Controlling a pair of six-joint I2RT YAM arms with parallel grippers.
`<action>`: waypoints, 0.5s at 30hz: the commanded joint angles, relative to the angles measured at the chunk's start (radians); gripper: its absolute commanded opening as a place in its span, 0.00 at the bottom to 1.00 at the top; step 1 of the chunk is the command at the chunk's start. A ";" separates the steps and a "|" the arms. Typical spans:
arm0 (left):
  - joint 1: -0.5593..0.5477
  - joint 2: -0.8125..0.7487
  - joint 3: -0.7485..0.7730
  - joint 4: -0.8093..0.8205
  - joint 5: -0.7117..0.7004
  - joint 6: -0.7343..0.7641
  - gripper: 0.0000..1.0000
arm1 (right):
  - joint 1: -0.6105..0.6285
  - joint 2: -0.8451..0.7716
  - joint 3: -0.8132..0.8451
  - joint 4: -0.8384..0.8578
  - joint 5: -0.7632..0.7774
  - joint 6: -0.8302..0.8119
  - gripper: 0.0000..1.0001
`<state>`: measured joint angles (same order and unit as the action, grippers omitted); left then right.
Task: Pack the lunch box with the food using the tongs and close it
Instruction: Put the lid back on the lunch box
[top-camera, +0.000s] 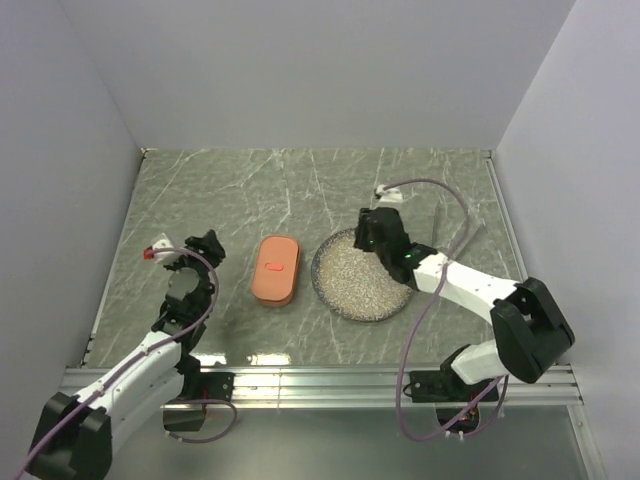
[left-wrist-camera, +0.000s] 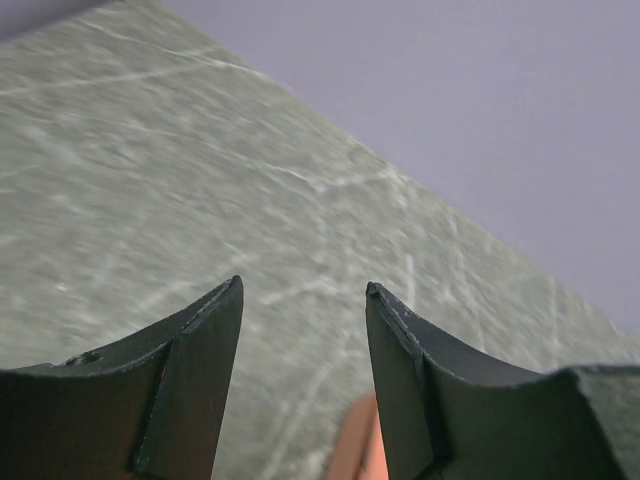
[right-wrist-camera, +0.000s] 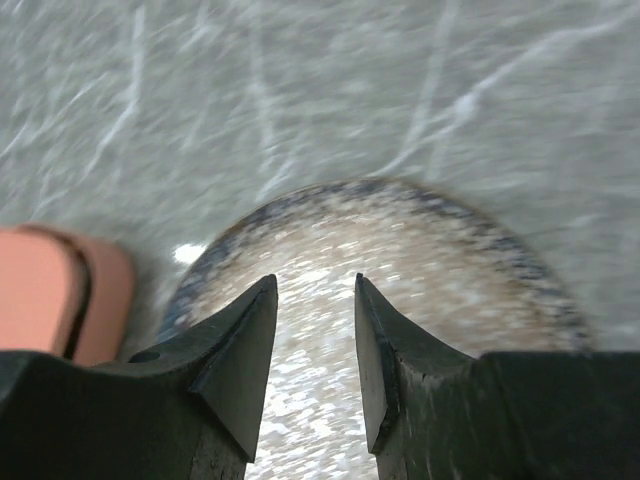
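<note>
The salmon-orange lunch box (top-camera: 277, 268) lies left of the plate with its lid on, red mark up. No food shows in any view. A thin grey shape that may be the tongs (top-camera: 439, 220) lies right of the plate, too faint to be sure. My left gripper (top-camera: 203, 246) hangs open and empty to the left of the box. In its wrist view the gripper (left-wrist-camera: 304, 285) frames bare table, with the lunch box (left-wrist-camera: 358, 450) edge low between the fingers. My right gripper (top-camera: 373, 238) is open and empty over the plate's far side. In its view (right-wrist-camera: 315, 280) the lunch box (right-wrist-camera: 50, 290) is at the left.
The round speckled grey plate (top-camera: 350, 285) (right-wrist-camera: 450, 250) sits mid-table and looks bare. Grey walls close in the green marbled table on three sides. A metal rail (top-camera: 320, 378) runs along the near edge. The right arm's purple cable (top-camera: 440, 190) loops over the back right.
</note>
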<state>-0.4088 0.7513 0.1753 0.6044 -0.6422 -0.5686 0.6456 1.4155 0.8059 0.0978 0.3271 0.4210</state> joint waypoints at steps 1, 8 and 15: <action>0.152 0.041 0.047 0.001 0.097 -0.056 0.59 | -0.096 -0.075 -0.033 0.091 -0.025 -0.036 0.45; 0.373 0.213 0.142 0.034 0.259 -0.112 0.59 | -0.361 -0.136 -0.060 0.152 -0.140 -0.044 0.45; 0.553 0.260 0.245 0.006 0.417 -0.146 0.59 | -0.546 -0.289 -0.105 0.194 -0.244 -0.002 0.45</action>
<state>0.1097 1.0229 0.3626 0.5930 -0.3279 -0.6930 0.1303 1.2228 0.7147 0.2279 0.1463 0.4034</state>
